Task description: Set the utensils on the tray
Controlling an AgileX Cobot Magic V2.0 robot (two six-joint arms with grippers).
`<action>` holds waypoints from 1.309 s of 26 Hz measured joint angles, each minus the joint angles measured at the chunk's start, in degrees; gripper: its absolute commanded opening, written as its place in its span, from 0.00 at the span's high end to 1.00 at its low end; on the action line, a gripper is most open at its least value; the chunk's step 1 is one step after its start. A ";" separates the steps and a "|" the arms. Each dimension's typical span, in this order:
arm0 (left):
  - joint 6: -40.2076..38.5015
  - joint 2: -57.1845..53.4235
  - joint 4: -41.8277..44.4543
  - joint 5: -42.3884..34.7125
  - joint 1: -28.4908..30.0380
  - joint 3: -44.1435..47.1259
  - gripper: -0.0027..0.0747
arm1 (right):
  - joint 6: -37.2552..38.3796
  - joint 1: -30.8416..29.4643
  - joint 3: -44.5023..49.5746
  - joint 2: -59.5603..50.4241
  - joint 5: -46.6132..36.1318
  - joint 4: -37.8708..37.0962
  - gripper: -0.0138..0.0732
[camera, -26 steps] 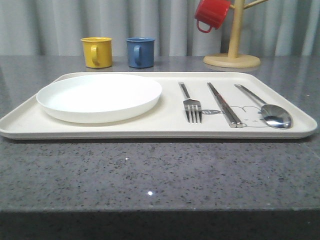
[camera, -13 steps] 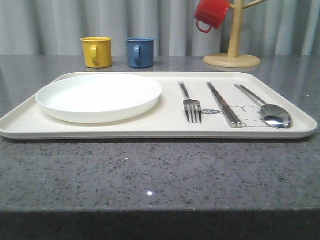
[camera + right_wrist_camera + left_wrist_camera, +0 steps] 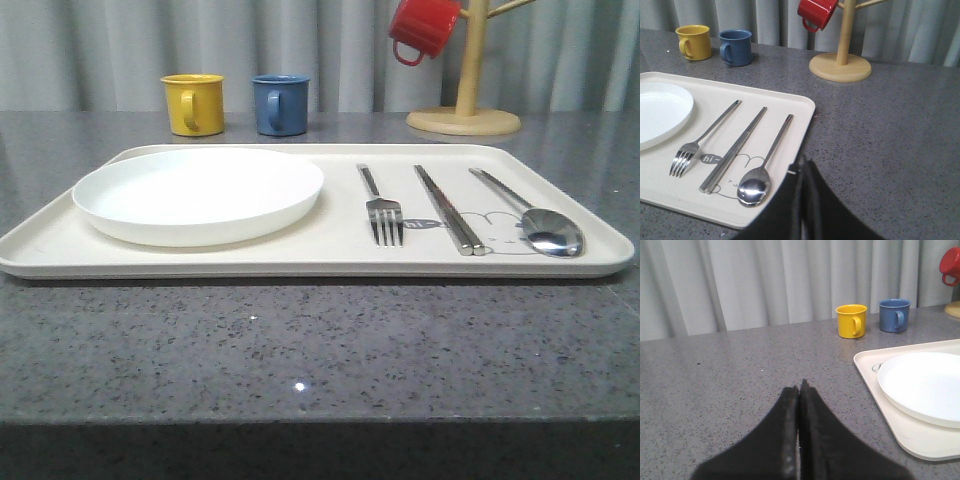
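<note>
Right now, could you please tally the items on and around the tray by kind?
Mugs: 3 (yellow, blue, red on the stand)
Plate: 1
Fork: 1
Chopsticks: 1 pair
Spoon: 1
Tray: 1
Total: 9 with the stand

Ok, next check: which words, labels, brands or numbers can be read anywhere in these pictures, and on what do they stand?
"hi" followed by a short dash: printed in white on a small grey patch on the tray, between the fork and the chopsticks, beside a grey line drawing.
Other lettering in that drawing: none can be made out; the spoon and chopsticks cover part of it.
Mugs, plate, stand: no text visible.
</note>
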 measured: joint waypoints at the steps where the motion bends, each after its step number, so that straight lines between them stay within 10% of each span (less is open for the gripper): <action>1: 0.00 0.00 0.00 0.00 0.00 0.00 0.99 | 0.00 0.00 0.00 0.00 0.00 0.00 0.98; 19: 0.00 0.00 -1.05 -19.46 0.00 22.22 0.99 | 0.00 0.00 0.00 0.00 -0.04 0.00 0.98; 34: 0.00 0.00 -1.52 -21.04 0.00 22.22 0.99 | 0.00 0.00 0.00 0.00 -0.04 0.00 0.98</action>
